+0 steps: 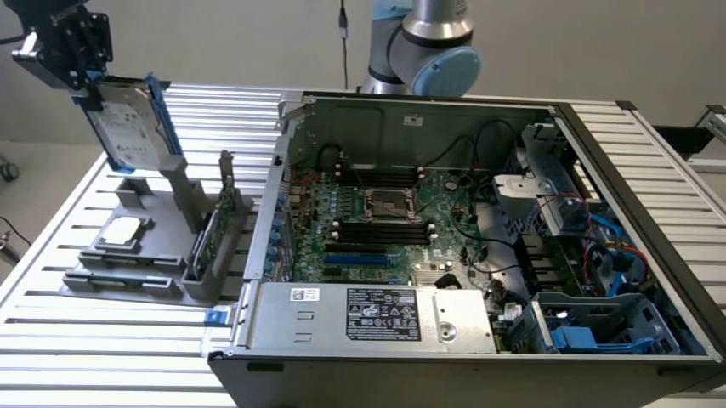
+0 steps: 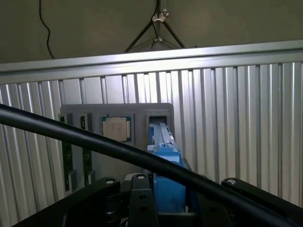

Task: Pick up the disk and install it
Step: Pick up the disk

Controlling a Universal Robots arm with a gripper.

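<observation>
Where the slatted table (image 1: 68,340) stretches across the exterior view, the gripper (image 1: 93,83) hangs at the far left, its fingers clamped on the upper end of the disk (image 1: 127,127). The disk hangs nearly upright below them, label face showing. Its lower end is right at the top of the grey holder (image 1: 182,195), and I cannot tell whether they touch. That holder carries a small square chip (image 1: 125,231) lying flat and memory sticks (image 1: 213,225) standing on edge. To the exterior view's right, the open computer case (image 1: 420,127) holds a motherboard (image 1: 375,221), a labelled power supply (image 1: 375,314) on the near side and a blue drive bay (image 1: 573,336) at its near right corner.

From the wrist view, the disk's blue carrier sits gripped between the black fingers (image 2: 139,198). Beyond it, on the holder, the chip fills one recess, and the slot in line with the disk stands vacant. A black cable (image 2: 71,137) crosses in front.
</observation>
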